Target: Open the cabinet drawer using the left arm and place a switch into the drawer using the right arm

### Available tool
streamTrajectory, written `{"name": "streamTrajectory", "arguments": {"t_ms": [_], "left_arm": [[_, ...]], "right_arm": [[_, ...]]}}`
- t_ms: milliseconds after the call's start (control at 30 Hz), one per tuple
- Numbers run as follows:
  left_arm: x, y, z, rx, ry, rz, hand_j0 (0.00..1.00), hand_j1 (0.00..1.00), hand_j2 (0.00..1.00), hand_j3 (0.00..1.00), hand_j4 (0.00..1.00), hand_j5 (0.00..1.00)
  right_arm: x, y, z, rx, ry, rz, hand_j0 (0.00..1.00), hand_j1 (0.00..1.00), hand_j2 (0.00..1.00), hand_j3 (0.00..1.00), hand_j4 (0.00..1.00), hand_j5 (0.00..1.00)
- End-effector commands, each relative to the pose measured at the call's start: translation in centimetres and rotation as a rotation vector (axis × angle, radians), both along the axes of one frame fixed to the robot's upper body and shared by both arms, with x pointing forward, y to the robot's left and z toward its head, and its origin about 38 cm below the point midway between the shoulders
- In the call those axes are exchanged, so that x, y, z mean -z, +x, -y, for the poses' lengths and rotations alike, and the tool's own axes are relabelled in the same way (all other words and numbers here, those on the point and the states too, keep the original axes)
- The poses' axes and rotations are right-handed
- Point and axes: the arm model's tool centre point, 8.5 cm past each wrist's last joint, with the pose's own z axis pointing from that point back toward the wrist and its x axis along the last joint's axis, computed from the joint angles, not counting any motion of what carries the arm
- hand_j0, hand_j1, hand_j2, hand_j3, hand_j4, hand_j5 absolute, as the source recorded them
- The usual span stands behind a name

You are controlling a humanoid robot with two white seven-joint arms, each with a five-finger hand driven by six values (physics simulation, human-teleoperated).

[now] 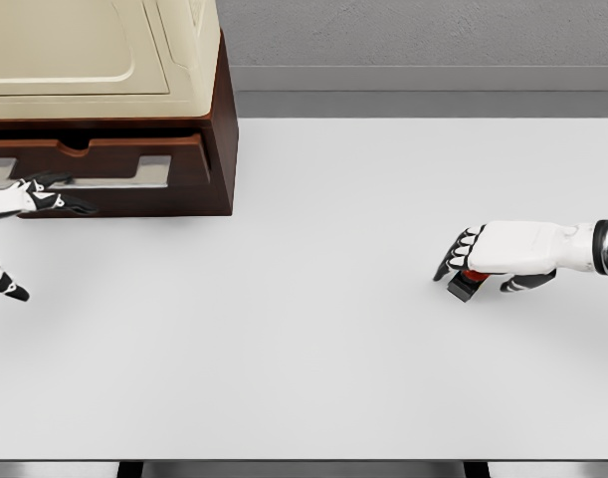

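White tabletop, matte and flat, under a grey textured back wall; a dark strip shows beneath its near edge.

At the upper left we see the cabinet: dark reddish-brown wood sides, boxy, with a cream moulded top of rounded panels. Its drawer has a brown front with a recessed pale metallic slot for a handle. The front looks close to flush with the cabinet body, so we judge the drawer not yet pulled out, or barely so.

Left hand: white shell, black finger segments, reaching along the drawer front at the handle slot. Fingers extended toward the slot; whether they hook the handle we cannot tell. One digit hangs lower, apart, near the left edge.

Right hand: white, smooth plastic look, black fingertips, curled down over the switch. The switch is a small dark block with a red part, lying on the table on the right, well apart from the cabinet. It looks neither gripped nor lifted.

Progress, our judgement: early. Grasp on the switch seems not yet made; opening, carrying and placing remain.
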Motion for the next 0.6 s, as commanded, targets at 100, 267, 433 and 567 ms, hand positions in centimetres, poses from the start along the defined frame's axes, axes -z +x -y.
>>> {"name": "streamTrajectory", "arguments": {"t_ms": [100,267,433,567], "left_arm": [[0.5,-0.4,-0.7,0.016,0.055,0.005,1.0,1.0,1.0,1.0,1.0,1.0],[0.3,-0.7,-0.9,0.031,0.06,0.011,1.0,1.0,1.0,1.0,1.0,1.0],[0.4,-1.0,-1.3,0.027,0.069,0.002,1.0,1.0,1.0,1.0,1.0,1.0],[0.1,-1.4,-1.4,0.051,0.07,0.015,1.0,1.0,1.0,1.0,1.0,1.0]], "right_arm": [[-0.1,0.0,0.0,0.004,0.004,0.0,0.81,0.81,0.81,0.81,0.81,0.81],[-0.1,0.0,0.0,0.004,0.004,0.0,0.81,0.81,0.81,0.81,0.81,0.81],[-0.1,0.0,0.1,0.004,0.004,0.001,0.94,0.94,0.94,0.94,0.94,0.94],[-1.1,0.4,0.3,0.016,0.015,0.028,1.0,1.0,1.0,1.0,1.0,1.0]]}}
